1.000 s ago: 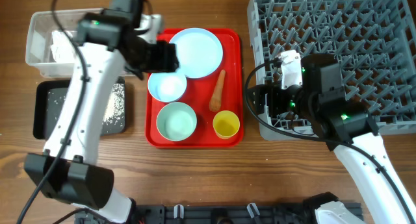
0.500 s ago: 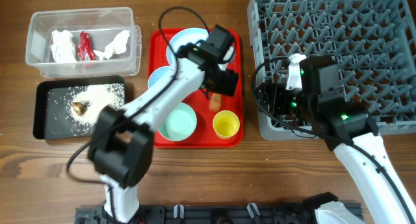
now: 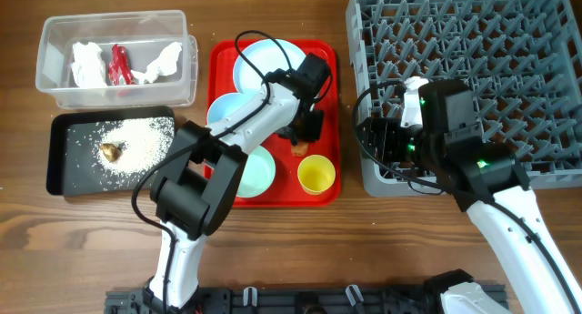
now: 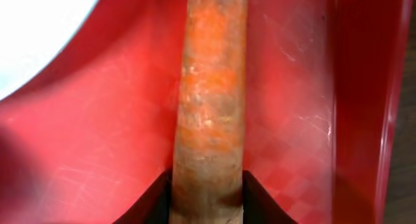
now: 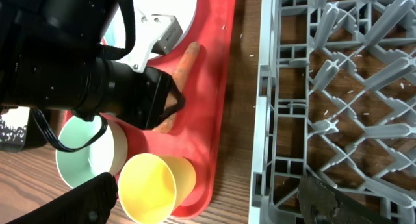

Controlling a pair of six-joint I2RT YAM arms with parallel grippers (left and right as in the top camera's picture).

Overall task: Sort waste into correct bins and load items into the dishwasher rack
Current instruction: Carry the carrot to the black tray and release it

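Two left fingers (image 4: 261, 208) pinch the carrot (image 4: 211, 107) lying on the red tray (image 4: 97, 152).

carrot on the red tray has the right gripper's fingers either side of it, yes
Not the right one. The left gripper has its fingers either side of the carrot on the red tray, as the left wrist view shows.

Left arm (image 3: 244, 118): white links, black joints, black cables.
Right arm (image 3: 506, 219): white links, green lights.
Left claw (image 4: 207, 201): black fingers.
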